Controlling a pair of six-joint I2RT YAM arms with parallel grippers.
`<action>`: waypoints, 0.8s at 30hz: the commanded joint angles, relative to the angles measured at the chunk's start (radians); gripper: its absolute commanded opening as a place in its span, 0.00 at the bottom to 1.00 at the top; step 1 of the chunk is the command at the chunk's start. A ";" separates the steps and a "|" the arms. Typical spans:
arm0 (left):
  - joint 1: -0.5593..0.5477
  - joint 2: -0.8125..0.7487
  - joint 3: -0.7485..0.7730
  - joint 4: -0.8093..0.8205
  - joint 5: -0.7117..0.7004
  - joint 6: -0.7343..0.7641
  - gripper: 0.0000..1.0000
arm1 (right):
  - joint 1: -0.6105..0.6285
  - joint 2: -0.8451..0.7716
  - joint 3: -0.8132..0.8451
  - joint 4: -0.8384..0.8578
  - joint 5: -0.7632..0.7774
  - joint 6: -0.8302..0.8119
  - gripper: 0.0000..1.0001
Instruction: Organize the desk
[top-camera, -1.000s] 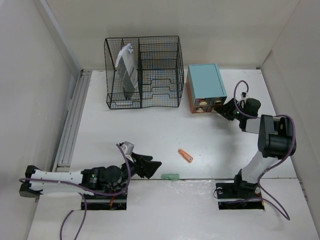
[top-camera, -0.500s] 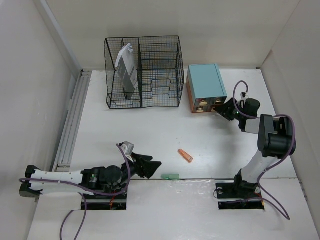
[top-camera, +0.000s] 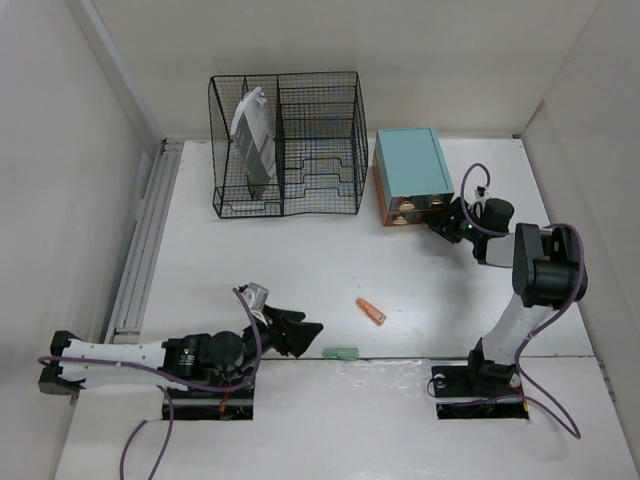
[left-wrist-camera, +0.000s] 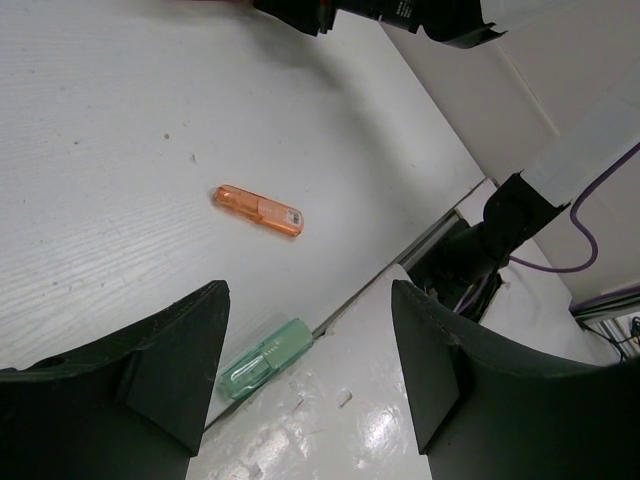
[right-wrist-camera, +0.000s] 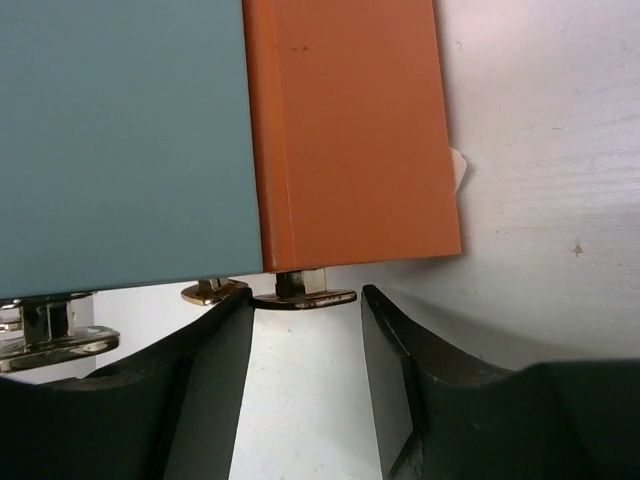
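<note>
My left pincer hovers well above the surface, spread wide and holding nothing. The white surface runs under both my arms and on to the walls. A green stick lies just ahead of this pincer and below it, right on the seam at the near edge. An orange stick lies a little further out on bare surface. Far ahead stands the wire rack, with plenty of open room before it.

My right pincer is at the front of the drawer box. It is partly open, and the gold handle sits at its tips, not gripped.

I judge the drawer step is in hand. Next I would close squarely on that thin handle and pull straight toward me. The sticks come after that, and the green one leaves little room on its near side. The side wall stands close beside my right elbow.
</note>
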 joint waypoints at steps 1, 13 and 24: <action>-0.005 0.012 0.016 0.047 -0.014 0.019 0.62 | 0.008 0.018 0.023 0.093 -0.011 0.031 0.52; -0.005 0.021 0.034 0.038 -0.023 0.019 0.62 | 0.017 0.055 0.014 0.224 0.009 0.088 0.52; -0.005 0.021 0.034 0.038 -0.032 0.019 0.62 | 0.017 0.055 0.005 0.236 0.027 0.088 0.60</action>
